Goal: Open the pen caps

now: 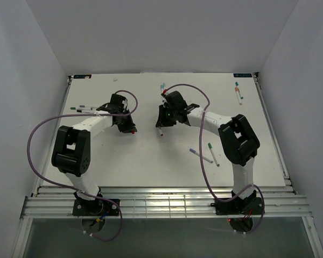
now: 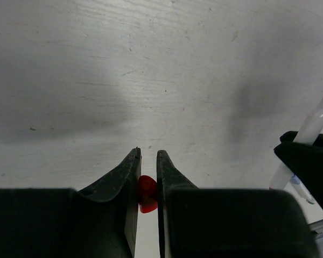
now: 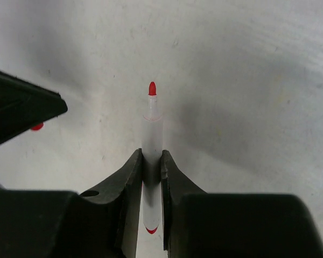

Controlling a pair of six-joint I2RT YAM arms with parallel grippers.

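My left gripper (image 2: 148, 156) is shut on a small red pen cap (image 2: 147, 193), pinched between its two fingers just above the table. My right gripper (image 3: 151, 155) is shut on the white barrel of a pen (image 3: 152, 134), whose bare red tip (image 3: 152, 88) points away from the wrist. From above, the left gripper (image 1: 131, 128) and the right gripper (image 1: 161, 128) hang a short way apart near the table's middle. The cap is off the pen. The same pen (image 2: 312, 128) shows at the right edge of the left wrist view.
Capped pens lie scattered on the white table (image 1: 151, 161): a few at the far left (image 1: 82, 108), some at the back centre (image 1: 162, 87), two at the back right (image 1: 238, 92), and two right of centre (image 1: 211, 153). Cables loop over both arms.
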